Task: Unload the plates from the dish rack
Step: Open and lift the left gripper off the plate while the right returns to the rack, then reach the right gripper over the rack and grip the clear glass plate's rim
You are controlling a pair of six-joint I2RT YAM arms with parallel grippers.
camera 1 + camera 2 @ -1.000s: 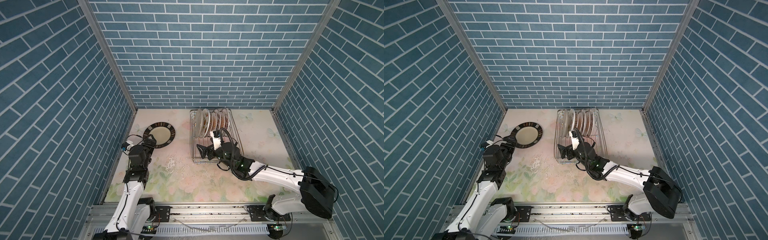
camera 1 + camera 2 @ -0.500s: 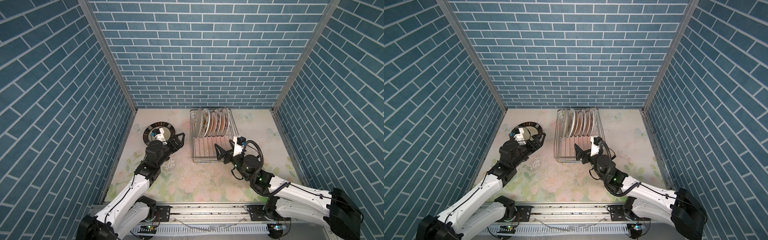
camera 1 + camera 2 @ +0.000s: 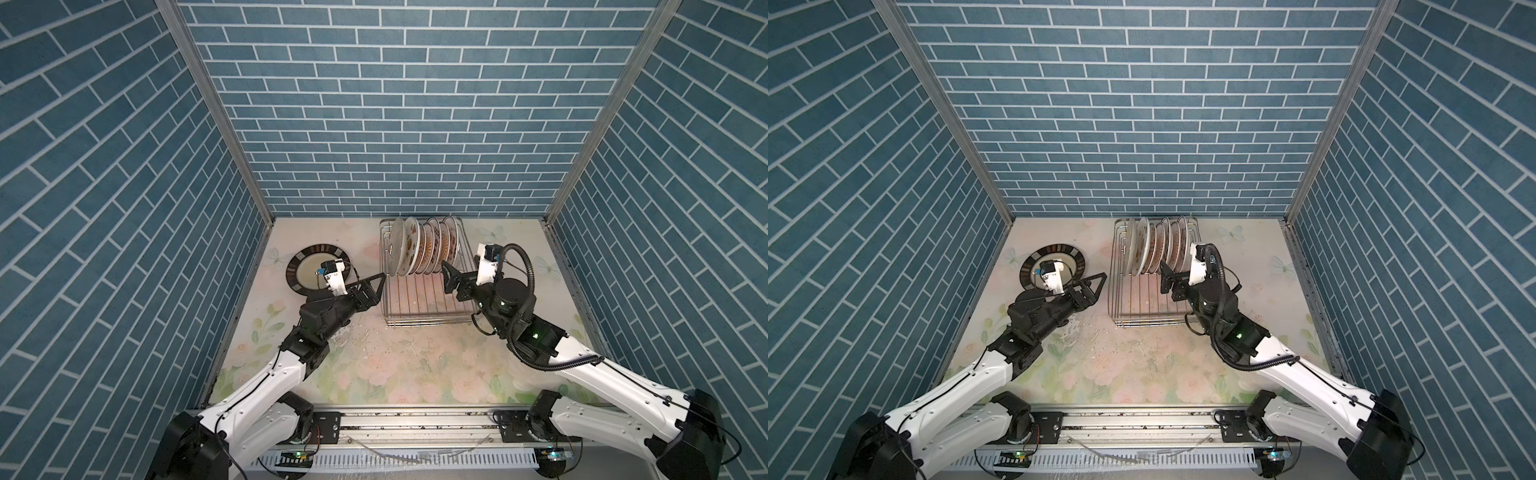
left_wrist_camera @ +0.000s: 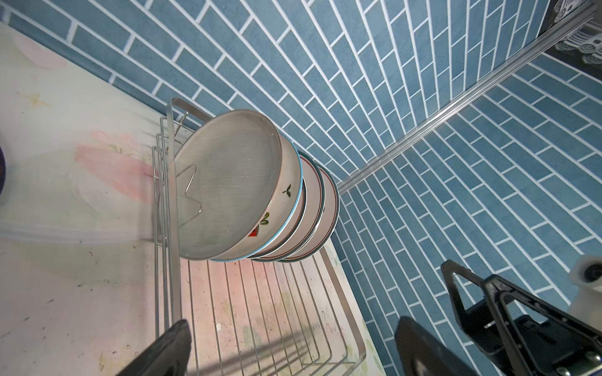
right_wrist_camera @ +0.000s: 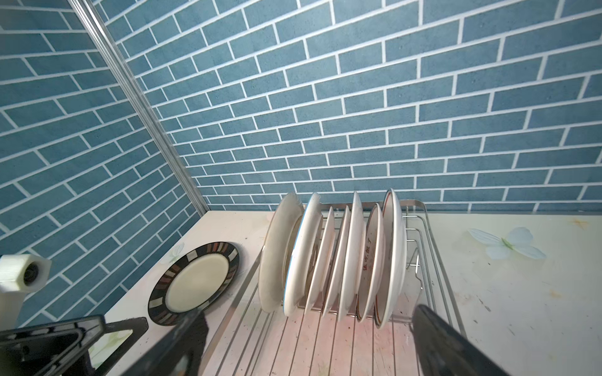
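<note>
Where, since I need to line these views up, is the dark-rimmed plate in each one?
Top view: dark-rimmed plate lying flat, left of the dish rack.
Top view: same spot, left of the rack.
Left wrist: not clearly in it.
Right wrist: lying flat beside the rack.
Shared landmark: the dish rack.

Left pincer (image 3: 379, 286) now beside dish rack (image 3: 428, 322)

Free dish rack (image 3: 419, 297) floor before plates (image 3: 429, 249)
</note>
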